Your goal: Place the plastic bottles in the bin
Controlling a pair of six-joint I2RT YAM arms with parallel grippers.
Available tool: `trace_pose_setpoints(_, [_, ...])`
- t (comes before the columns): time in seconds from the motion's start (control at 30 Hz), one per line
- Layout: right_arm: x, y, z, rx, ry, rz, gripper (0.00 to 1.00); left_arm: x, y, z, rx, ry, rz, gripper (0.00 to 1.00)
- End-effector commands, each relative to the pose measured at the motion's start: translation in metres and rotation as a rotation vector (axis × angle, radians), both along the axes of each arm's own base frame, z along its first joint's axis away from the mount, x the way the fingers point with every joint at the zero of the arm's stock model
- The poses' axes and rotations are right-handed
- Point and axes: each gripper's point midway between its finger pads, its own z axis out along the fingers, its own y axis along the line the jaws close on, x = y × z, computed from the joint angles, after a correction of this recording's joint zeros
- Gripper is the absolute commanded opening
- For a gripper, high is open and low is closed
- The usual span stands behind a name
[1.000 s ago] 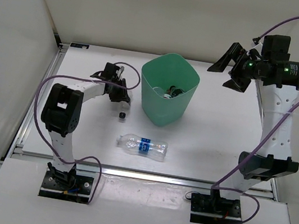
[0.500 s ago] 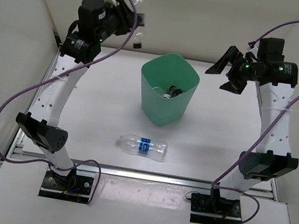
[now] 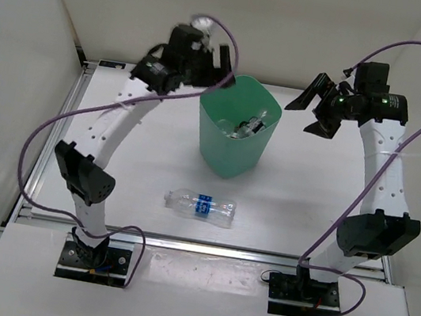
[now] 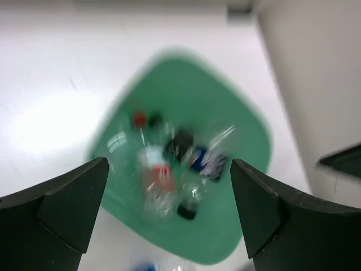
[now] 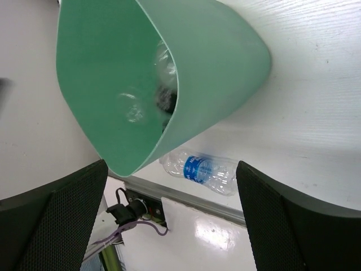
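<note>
– Mint-green bin (image 3: 230,159): what's inside?
– Several bottles (image 3: 244,127) lie at the bottom. The left wrist view is blurred, so no firm count (a red label and dark caps show). One blue-labelled bottle (image 3: 201,205) lies on its side on the table (image 3: 309,194), in front of the bin toward the near edge. It is not yet binned.
– Left claw (image 4: 169,165)?
– Spread wide with nothing held, hanging over the bin's rear-left rim and looking straight into the opening. The step in hand reads as the release over the bin.
– Right claw (image 3: 315,112)?
– Also spread and empty. It is raised to the right of the bin, clear of the rim.
– Where does the last bottle sit relative to them?
– Well apart from both, down on the table while both are up at rim height or above. It is roughly central, a little to the left.
– Next move?
– Judgement only: one arm descends to the table, sets its claw across the bottle's width near the label, clenches, lifts above the rim and lets go. The bottle is round and light (it may roll or dent), so a mid-body grip seems safest. Which arm goes, I cannot tell.
</note>
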Motion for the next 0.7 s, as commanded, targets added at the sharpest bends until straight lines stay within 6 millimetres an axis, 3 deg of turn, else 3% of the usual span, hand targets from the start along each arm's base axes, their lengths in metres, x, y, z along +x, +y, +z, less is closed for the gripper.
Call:
trace_pose_setpoints(0.0, [0.0,0.003,0.037,0.014,-0.167,0.023,0.98,-0.027,0.091,0.192,-0.135,-0.424,0.226,1.0])
trace_pose_setpoints(0.03, [-0.005,0.014,0.044,0.022,-0.193,0.076,0.98,-0.036,0.126,0.206,-0.12,-0.463,0.369,1.0])
trace_pose_setpoints(0.1, [-0.002,0.03,0.059,0.011,-0.266,0.15,0.96,-0.043,0.169,0.202,-0.075,-0.468,0.543,1.0])
trace_pose_setpoints(0.13, [-0.006,0.039,0.085,0.001,-0.364,0.206,0.92,-0.046,0.19,0.193,-0.041,-0.455,0.622,1.0])
trace_pose_setpoints(0.2, [-0.019,0.075,0.111,-0.001,-0.489,0.327,0.92,-0.059,0.223,0.148,0.086,-0.375,0.713,1.0])
trace_pose_setpoints(0.23, [-0.036,0.104,0.124,-0.019,-0.583,0.44,0.92,-0.064,0.238,0.13,0.137,-0.334,0.757,1.0])
trace_pose_setpoints(0.27, [-0.045,0.118,0.129,-0.034,-0.63,0.493,0.92,-0.075,0.246,0.096,0.206,-0.266,0.765,1.0])
trace_pose_setpoints(0.3, [-0.055,0.132,0.127,-0.052,-0.654,0.543,0.92,-0.086,0.253,0.076,0.233,-0.22,0.786,1.0])
trace_pose_setpoints(0.33, [-0.074,0.161,0.118,-0.073,-0.657,0.627,0.92,-0.094,0.256,0.062,0.227,-0.19,0.806,1.0])
trace_pose_setpoints(0.37, [-0.079,0.177,0.1,-0.117,-0.65,0.686,0.92,-0.11,0.27,0.056,0.229,-0.176,0.858,1.0])
trace_pose_setpoints(0.4, [-0.09,0.191,0.082,-0.148,-0.625,0.744,0.92,-0.118,0.276,0.037,0.256,-0.125,0.892,1.0])
trace_pose_setpoints(0.43, [-0.122,0.221,0.066,-0.142,-0.616,0.87,0.94,-0.132,0.283,0.02,0.265,-0.047,0.942,1.0])
trace_pose_setpoints(0.47, [-0.127,0.24,0.042,-0.185,-0.588,0.923,0.99,-0.142,0.293,0.011,0.293,-0.018,0.994,1.0])
trace_pose_setpoints(0.5, [-0.156,0.264,0.031,-0.199,-0.611,1.037,0.99,-0.148,0.296,-0.003,0.32,0.024,1.01,1.0])
trace_pose_setpoints(0.53, [-0.16,0.284,0.016,-0.208,-0.615,1.08,0.99,-0.152,0.297,-0.013,0.336,0.055,1.015,1.0])
trace_pose_setpoints(0.6, [-0.184,0.304,-0.009,-0.217,-0.569,1.163,0.99,-0.158,0.297,-0.03,0.361,0.088,1.0,1.0])
trace_pose_setpoints(0.63, [-0.184,0.31,-0.039,-0.262,-0.517,1.18,0.99,-0.159,0.295,-0.037,0.362,0.105,0.995,1.0])
trace_pose_setpoints(0.67, [-0.186,0.306,-0.054,-0.285,-0.487,1.198,0.99,-0.162,0.296,-0.039,0.354,0.105,1.0,1.0])
